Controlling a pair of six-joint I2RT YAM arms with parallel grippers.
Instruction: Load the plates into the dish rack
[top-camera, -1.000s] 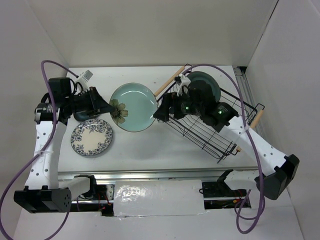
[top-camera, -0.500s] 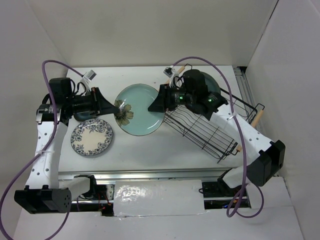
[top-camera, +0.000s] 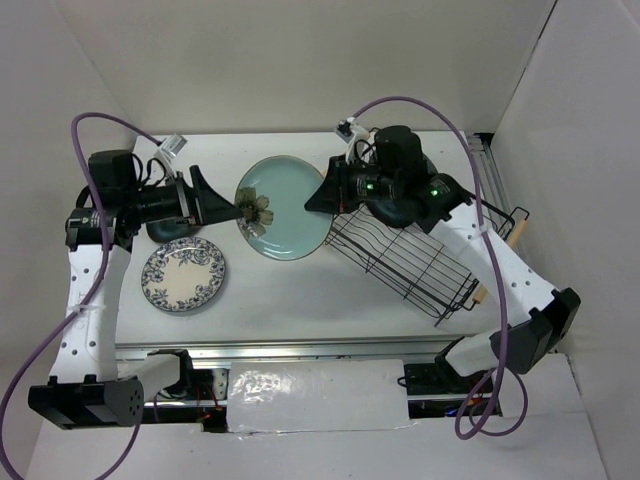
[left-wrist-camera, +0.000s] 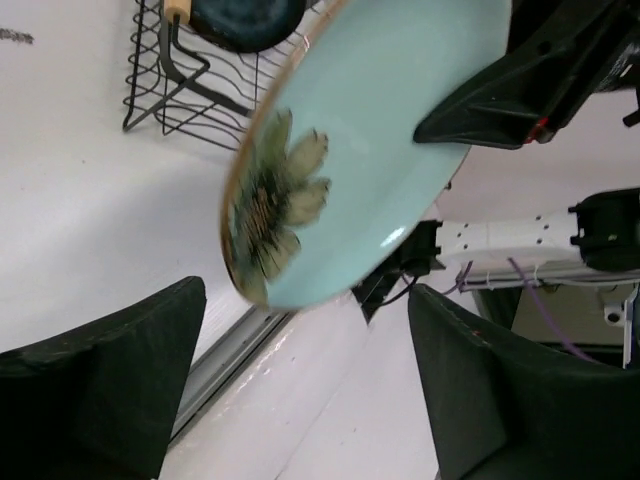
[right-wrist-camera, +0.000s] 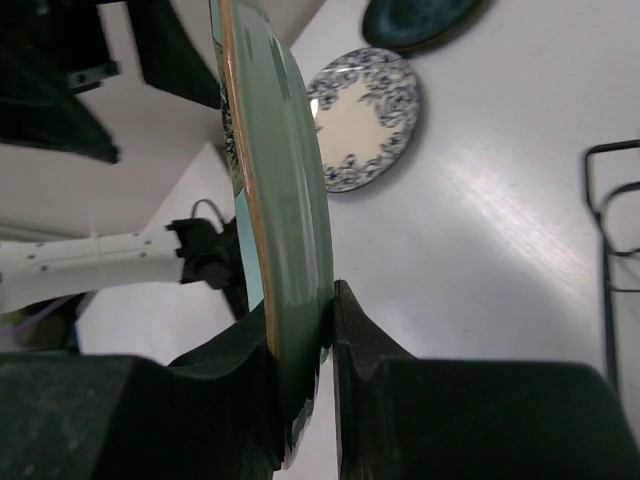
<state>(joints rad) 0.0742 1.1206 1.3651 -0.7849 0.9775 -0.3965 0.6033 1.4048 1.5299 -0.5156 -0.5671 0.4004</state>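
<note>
The mint plate (top-camera: 285, 210) hangs in the air between the two arms, above the middle of the table (top-camera: 300, 290), tilted with its flower face toward the left arm. The right gripper (right-wrist-camera: 300, 305) is clenched on its rim: one finger presses each face, and from that wrist the plate shows edge-on. The left gripper (left-wrist-camera: 305, 300) is spread wide and holds nothing. Its two fingers (left-wrist-camera: 100, 390) stand either side of the plate's flower end with a gap on both sides.

The rack (top-camera: 420, 260) sits skewed at the right of the table, and its near-left corner is just beside the held plate's right rim. The right arm's wrist lies over the rack's far end in the top view and hides most of what is there. From the left wrist a dark plate (left-wrist-camera: 245, 20) can be seen standing in that end, past the wire wall. A wooden handle (top-camera: 515, 235) shows at the rack's right side.

Two more plates lie flat on the table at the left, well apart from the rack: the floral plate (top-camera: 184, 275) near the front edge and the navy plate (right-wrist-camera: 420, 20) just behind it, partly under the left arm. Purple cables (top-camera: 420, 105) loop above both arms — the right one arches over the rack.
</note>
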